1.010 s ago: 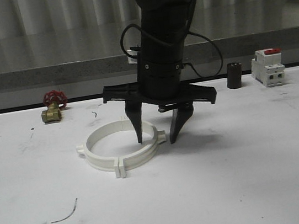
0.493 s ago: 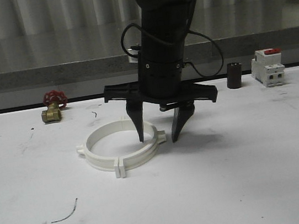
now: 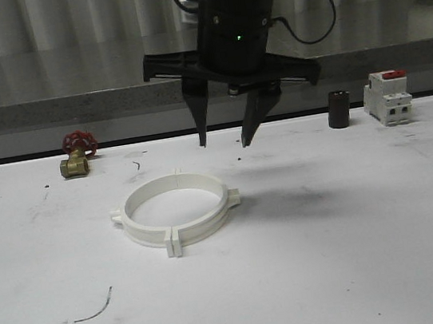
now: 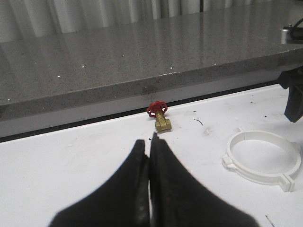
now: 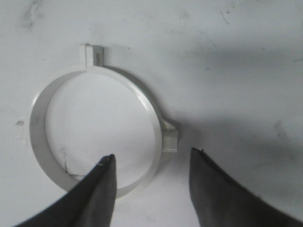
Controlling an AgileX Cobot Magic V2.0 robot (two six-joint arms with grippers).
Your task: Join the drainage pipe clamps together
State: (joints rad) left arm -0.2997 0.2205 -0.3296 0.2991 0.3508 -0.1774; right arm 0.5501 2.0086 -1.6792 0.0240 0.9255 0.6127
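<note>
Clamps: the drainage pipe clamps (image 3: 176, 210) are seen as one closed white ring lying flat on the white table (image 3: 359, 255), left of centre in the front view; tabs are met at the near edge and at the right side.
Right gripper: the right gripper (image 3: 224, 139) is held above and just behind the ring, in the upper middle of the front view, its jaws spread with nothing between them. In the right wrist view the two fingertips (image 5: 102, 176) are seen over the ring's lower right arc, apart from it.
Left gripper: the left gripper (image 4: 150, 142) is seen at the bottom centre of the left wrist view, its jaws pressed together, nothing pinched.
Progress: the halves are judged to be joined already, since a whole circle is formed and no grip is kept on it; whether the tabs are fully latched cannot be told. Little is judged to be left beyond clearing the arm.
Writing: no brand, label or lettering can be read on any item.
Other items: a red-handled brass valve (image 3: 77, 154) at the left, a black cylinder (image 3: 339, 109) and a white-and-red breaker (image 3: 387, 98) at the right, all well apart from the ring.
</note>
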